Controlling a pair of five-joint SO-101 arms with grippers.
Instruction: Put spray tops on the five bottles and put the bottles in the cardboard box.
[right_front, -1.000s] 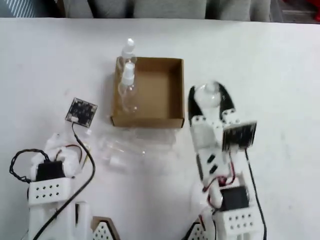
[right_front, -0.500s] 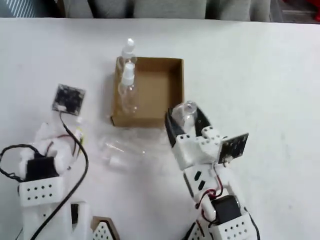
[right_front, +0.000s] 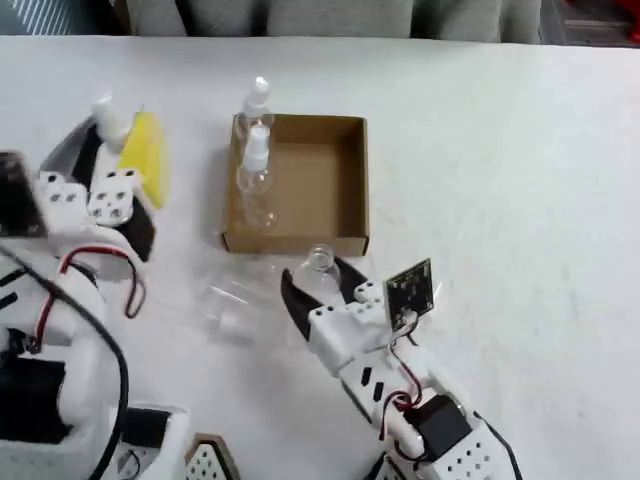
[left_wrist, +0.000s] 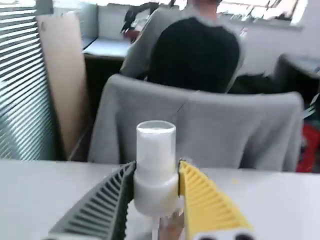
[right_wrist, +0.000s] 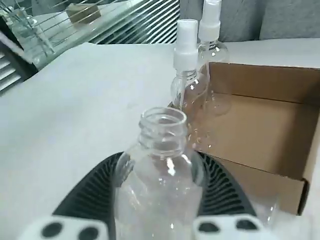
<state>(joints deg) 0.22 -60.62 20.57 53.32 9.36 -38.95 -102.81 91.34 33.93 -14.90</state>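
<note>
High view, the gap that matters: the spray top (right_front: 103, 112) is at the far left of the table (right_front: 520, 150) and the open bottle (right_front: 320, 262) at the near middle, well apart; the bottle lies to the right of the top and nearer
Left gripper (left_wrist: 156, 169): pinching the spray top by its collar between a grey and a yellow finger, cap end up; what hangs below the collar is mostly hidden
Right gripper (right_wrist: 159, 167): black fingers pressed round the belly of the open bottle, which stands upright with its bare threaded mouth up
Long axes: top and bottle both look roughly upright, so I judge the top could go straight down onto the mouth once the two are lined up
Nearer arm: each arm has its own part; either the left arm carries the top rightward and nearer, or the right arm brings the bottle leftward and farther
Cardboard box (right_front: 345, 185): just beyond the held bottle, its near wall close to the bottle's mouth
Finished bottles (right_front: 255, 175): one with a spray top stands in the far left corner of the box; a second capped bottle (right_front: 258, 97) stands nearer, at the box's left side, inside or just behind the wall I cannot tell
Loose bottles (right_front: 235, 295): clear ones lie on their sides on the table, on the near side of the box and left of the held bottle; their count is unclear
Step in hand: probably joining top to bottle, with boxing of this bottle not yet done
</note>
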